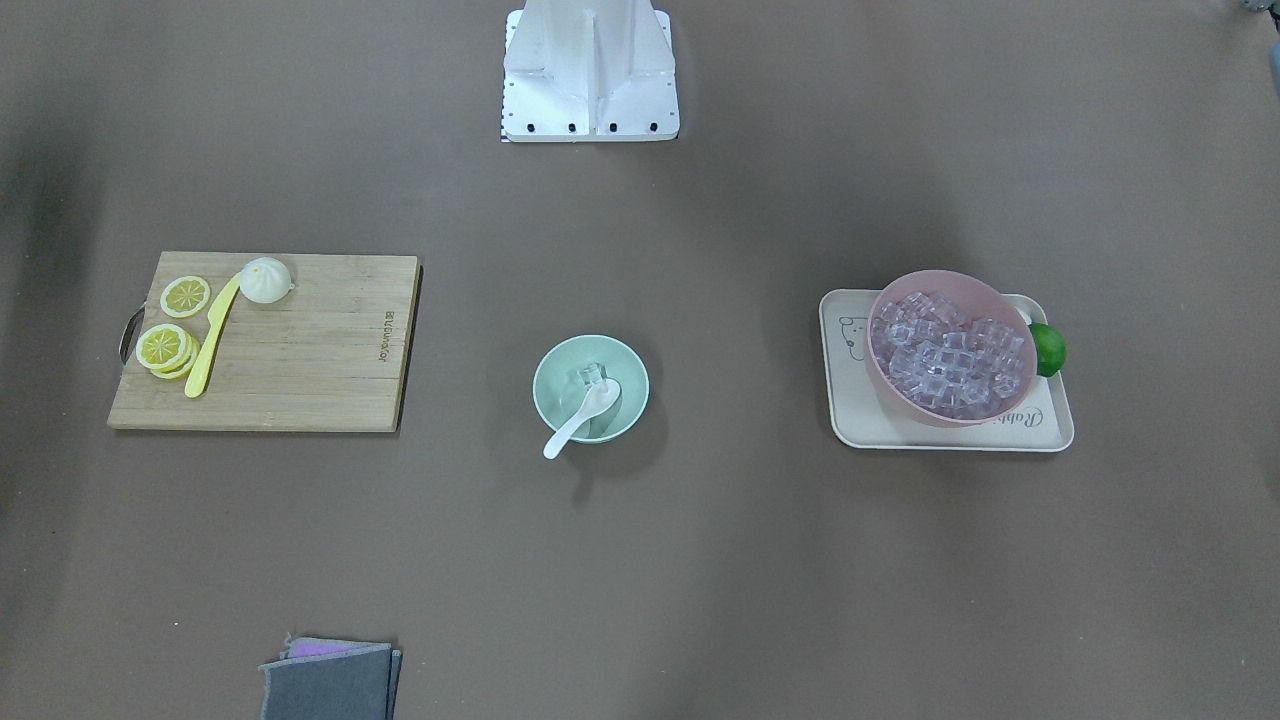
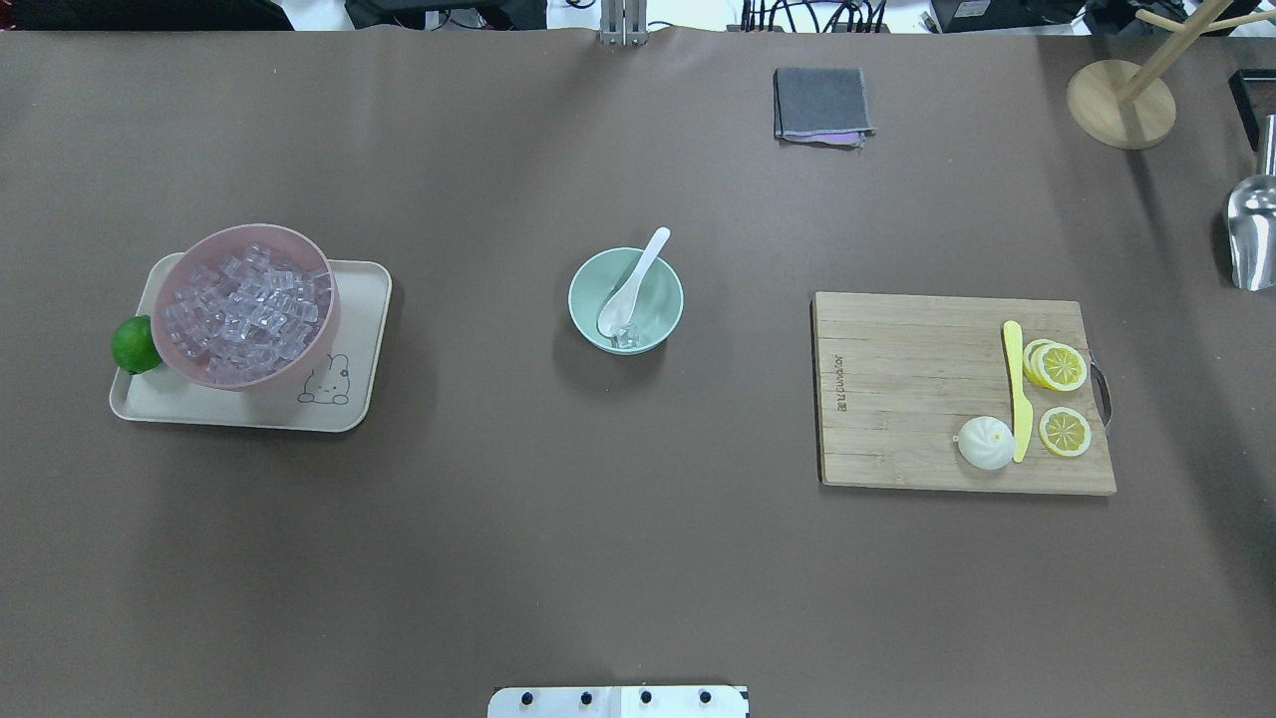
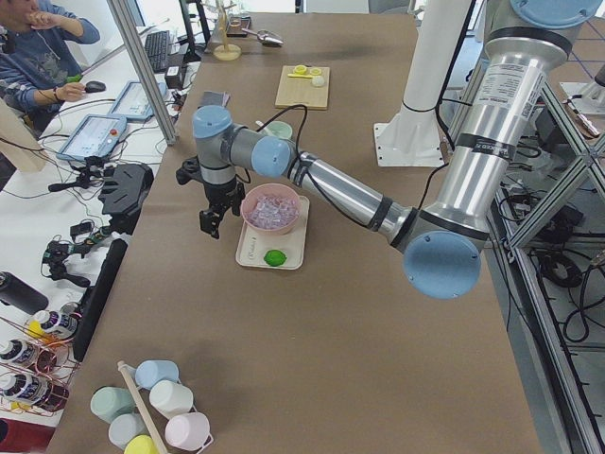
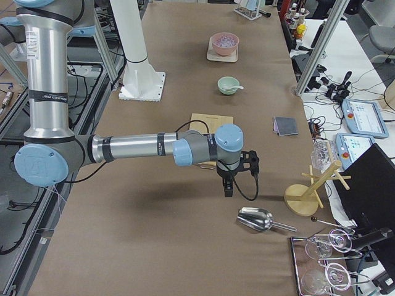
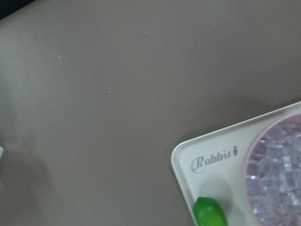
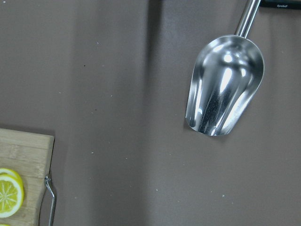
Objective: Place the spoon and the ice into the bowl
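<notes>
The mint-green bowl (image 1: 625, 420) stands mid-table, also in the overhead view (image 2: 668, 319). The white spoon (image 1: 580, 415) lies with its scoop inside the bowl and its handle over the rim (image 2: 638, 274). One clear ice cube (image 1: 590, 376) lies in the bowl beside the scoop (image 2: 626, 336). My left gripper (image 3: 210, 219) hangs over the table beyond the tray's outer end. My right gripper (image 4: 227, 188) hangs over the table between the cutting board and a metal scoop. Both show only in side views, but they are wide open.
A pink bowl (image 1: 950, 348) full of ice cubes sits on a cream tray (image 1: 1050, 425) with a lime (image 1: 1048, 349). A wooden cutting board (image 1: 300, 380) holds a yellow knife (image 1: 212, 335), lemon slices and a white bun. A grey cloth (image 1: 330, 680), metal scoop (image 6: 225, 89) and wooden stand (image 2: 1119, 103) lie at the edges.
</notes>
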{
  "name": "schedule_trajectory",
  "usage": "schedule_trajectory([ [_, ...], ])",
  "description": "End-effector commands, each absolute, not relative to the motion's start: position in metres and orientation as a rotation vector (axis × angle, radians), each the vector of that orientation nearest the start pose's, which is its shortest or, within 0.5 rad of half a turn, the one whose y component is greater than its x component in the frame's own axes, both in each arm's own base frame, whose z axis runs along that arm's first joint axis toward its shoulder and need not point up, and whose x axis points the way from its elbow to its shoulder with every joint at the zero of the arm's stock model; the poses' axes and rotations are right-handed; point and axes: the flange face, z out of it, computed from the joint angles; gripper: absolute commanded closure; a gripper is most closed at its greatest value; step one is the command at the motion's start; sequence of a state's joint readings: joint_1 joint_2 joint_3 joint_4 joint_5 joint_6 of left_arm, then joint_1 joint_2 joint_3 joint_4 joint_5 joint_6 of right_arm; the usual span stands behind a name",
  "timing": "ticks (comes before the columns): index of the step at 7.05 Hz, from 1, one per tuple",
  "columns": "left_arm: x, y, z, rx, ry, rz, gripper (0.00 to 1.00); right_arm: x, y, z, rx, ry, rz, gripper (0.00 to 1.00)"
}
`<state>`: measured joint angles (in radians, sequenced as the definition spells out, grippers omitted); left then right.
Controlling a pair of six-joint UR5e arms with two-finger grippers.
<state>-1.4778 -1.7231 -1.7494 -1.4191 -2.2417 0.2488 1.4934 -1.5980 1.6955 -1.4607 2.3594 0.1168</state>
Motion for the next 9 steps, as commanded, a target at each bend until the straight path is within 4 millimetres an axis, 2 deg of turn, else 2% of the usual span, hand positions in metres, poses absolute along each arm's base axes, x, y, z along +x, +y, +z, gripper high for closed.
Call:
schedule_trajectory([
  [1, -0.044, -0.476, 0.571, 0.171, 0.691, 0.335, 0.02, 0.036, -0.493, 0.612, 0.144, -0.797, -0.123, 0.00],
  [2, -0.045, -0.465, 0.587, 0.150, 0.694, 0.324, 0.02, 0.046, -0.490, 0.610, 0.156, -0.793, -0.127, 0.00],
  [3, -0.045, -0.464, 0.598, 0.131, 0.697, 0.319, 0.02, 0.066, -0.476, 0.619, 0.173, -0.789, -0.124, 0.00],
  [4, -0.046, -0.455, 0.613, 0.100, 0.705, 0.305, 0.02, 0.078, -0.471, 0.621, 0.185, -0.783, -0.119, 0.00],
  [6, -0.043, -0.451, 0.615, 0.088, 0.749, 0.288, 0.02, 0.078, -0.471, 0.621, 0.185, -0.783, -0.119, 0.00],
  [7, -0.043, -0.457, 0.627, 0.065, 0.747, 0.277, 0.02, 0.078, -0.470, 0.622, 0.183, -0.783, -0.117, 0.00],
  [8, -0.045, -0.458, 0.630, 0.058, 0.750, 0.269, 0.02, 0.075, -0.474, 0.621, 0.181, -0.781, -0.121, 0.00],
  [9, -0.053, -0.457, 0.625, 0.071, 0.749, 0.257, 0.02, 0.069, -0.479, 0.616, 0.183, -0.779, -0.131, 0.00],
])
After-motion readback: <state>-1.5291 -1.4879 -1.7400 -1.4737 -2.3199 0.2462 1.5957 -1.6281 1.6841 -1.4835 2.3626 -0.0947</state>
